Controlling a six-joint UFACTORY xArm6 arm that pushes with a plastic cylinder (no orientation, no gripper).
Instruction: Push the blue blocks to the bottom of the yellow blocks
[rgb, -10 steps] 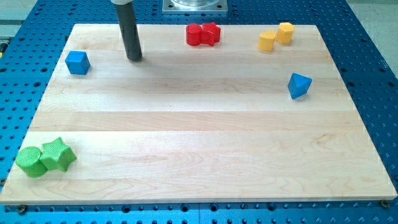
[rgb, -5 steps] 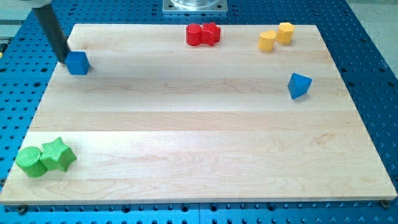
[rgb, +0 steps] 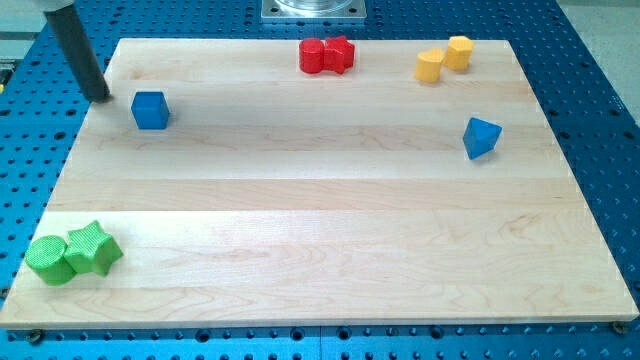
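Observation:
A blue cube (rgb: 150, 110) lies near the board's upper left. A blue wedge-shaped block (rgb: 481, 137) lies at the right. Two yellow blocks (rgb: 444, 58) touch each other at the upper right, above the wedge. My tip (rgb: 100, 96) stands at the board's left edge, to the left of and slightly above the blue cube, apart from it by a small gap.
Two red blocks (rgb: 327, 55) touch at the top middle. A green cylinder (rgb: 49, 260) and a green star (rgb: 93, 248) sit together at the lower left. The wooden board (rgb: 330, 290) lies on a blue perforated table.
My tip swept left from the board's top to its left edge. The blue cube has slid right and slightly down, away from the tip.

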